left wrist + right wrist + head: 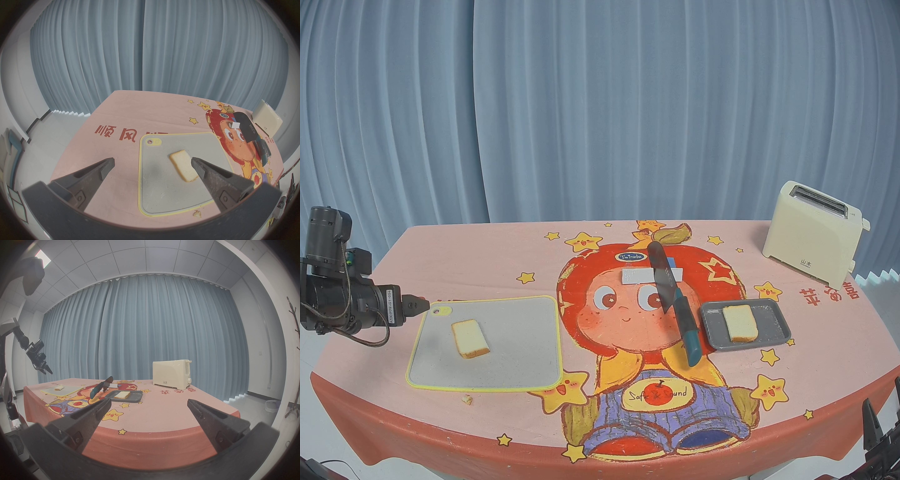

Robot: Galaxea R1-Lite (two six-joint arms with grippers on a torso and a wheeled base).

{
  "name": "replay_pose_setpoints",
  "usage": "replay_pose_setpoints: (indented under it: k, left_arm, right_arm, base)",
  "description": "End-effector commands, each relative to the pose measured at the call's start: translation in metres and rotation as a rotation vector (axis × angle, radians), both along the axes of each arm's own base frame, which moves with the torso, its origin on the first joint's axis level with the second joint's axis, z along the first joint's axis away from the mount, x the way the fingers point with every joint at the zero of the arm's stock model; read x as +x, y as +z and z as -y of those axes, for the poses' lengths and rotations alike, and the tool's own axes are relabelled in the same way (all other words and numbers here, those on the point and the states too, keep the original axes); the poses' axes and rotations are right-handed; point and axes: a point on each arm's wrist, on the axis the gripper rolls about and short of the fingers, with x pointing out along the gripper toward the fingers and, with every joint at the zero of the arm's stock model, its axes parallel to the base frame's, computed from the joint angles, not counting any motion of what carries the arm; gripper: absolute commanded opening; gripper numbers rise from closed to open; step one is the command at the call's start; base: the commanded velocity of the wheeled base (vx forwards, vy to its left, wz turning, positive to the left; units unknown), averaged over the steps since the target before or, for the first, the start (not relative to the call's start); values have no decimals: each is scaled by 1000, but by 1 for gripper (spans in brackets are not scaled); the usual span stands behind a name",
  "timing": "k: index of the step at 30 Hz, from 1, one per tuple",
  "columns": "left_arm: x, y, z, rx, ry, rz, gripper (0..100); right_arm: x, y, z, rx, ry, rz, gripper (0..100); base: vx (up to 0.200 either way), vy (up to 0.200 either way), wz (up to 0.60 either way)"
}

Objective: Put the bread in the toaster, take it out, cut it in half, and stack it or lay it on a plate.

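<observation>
Bread in two pieces: one bread piece (470, 338) on the cutting board (512, 362), the other piece (740, 322) on the grey tray (775, 325), knife (675, 300) between.
We see the left gripper (152, 162) spread wide and empty beside the board's far-left corner, and the right gripper (149, 402) equally wide and empty, low off the table (487, 262) at its right. We judge the bread light, soft and crumbly: pinch gently across its crust edges.

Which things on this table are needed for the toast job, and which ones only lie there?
Needed: toaster, cutting board with its bread slice, grey tray with its bread piece, knife.
Lying about: crumb beside the board, white card at the knife blade.
</observation>
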Motion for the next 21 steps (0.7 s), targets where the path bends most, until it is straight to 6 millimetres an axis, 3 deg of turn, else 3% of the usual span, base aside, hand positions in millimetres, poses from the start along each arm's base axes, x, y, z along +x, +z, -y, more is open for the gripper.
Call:
replay_pose_setpoints:
  k: [1,8,15,21]
  left_arm:
    - [5,-8,0,5,1,-33,100]
    - [15,-25,11,64,6,-96,100]
    - [22,-29,28,58,-23,-107,100]
    - [31,-38,31,96,29,-136,100]
  right_arm:
    - [0,-4,0,0,2,1,100]
    - [0,-4,0,0,2,1,100]
    - [0,-4,0,0,0,1,100]
    - [0,-4,0,0,2,1,100]
  base:
    - [0,0,0]
    - [0,0,0]
    - [0,0,0]
    - [0,0,0]
